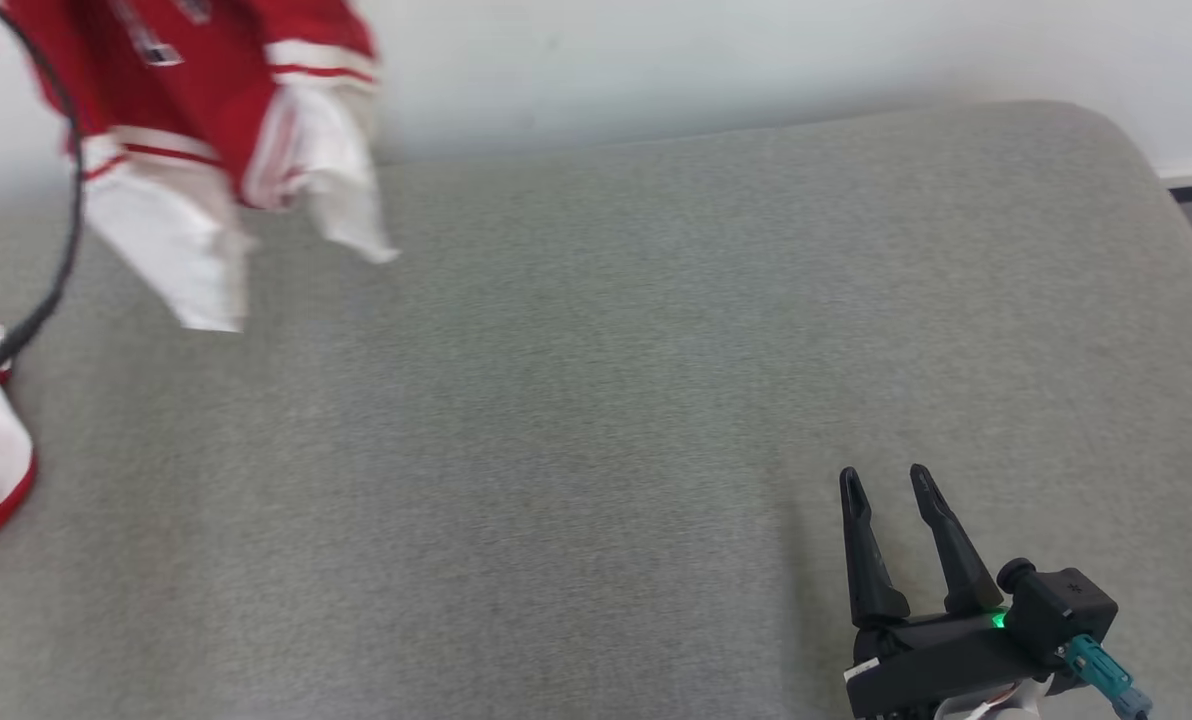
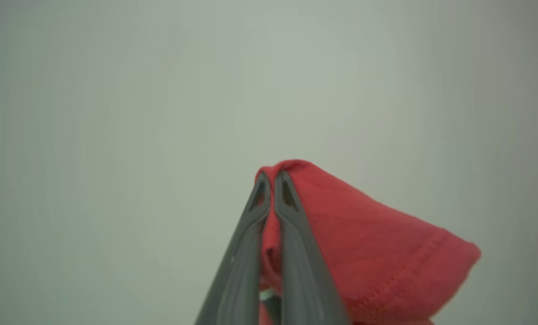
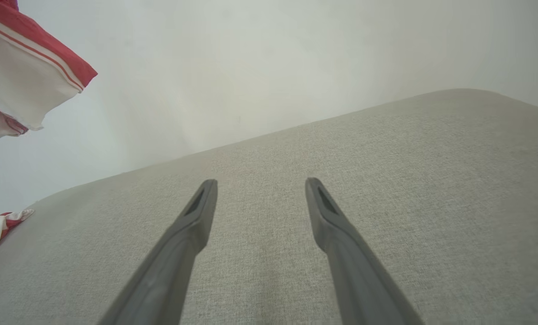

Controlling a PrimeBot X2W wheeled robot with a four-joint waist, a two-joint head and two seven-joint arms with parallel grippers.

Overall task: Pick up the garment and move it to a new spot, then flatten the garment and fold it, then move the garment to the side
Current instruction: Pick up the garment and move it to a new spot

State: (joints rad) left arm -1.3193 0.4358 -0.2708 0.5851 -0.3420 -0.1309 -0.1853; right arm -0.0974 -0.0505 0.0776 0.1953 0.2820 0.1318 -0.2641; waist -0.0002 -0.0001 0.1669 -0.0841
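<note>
L claw [image 2: 271, 178] is pinching garment [image 1: 206, 110], which is dangling above far-left corner of cushion [image 1: 596, 400]. R claw [image 1: 885, 473] is idling, spread. Best: carrying it toward centre w/ hem clear, then lowering slowly.

Item: garment [image 1: 206, 100], one piece, red fabric with white panels and thin red-and-white stripe bands. State: I hold it lifted, bunched and hanging in loose folds at the upper left of my head view, slightly blurred. A red fold with a stitched hem sits pinched in the left tool [image 2: 271, 178]. A further red-and-white portion lies on the grey cushion [image 1: 596, 400], far left.
</note>
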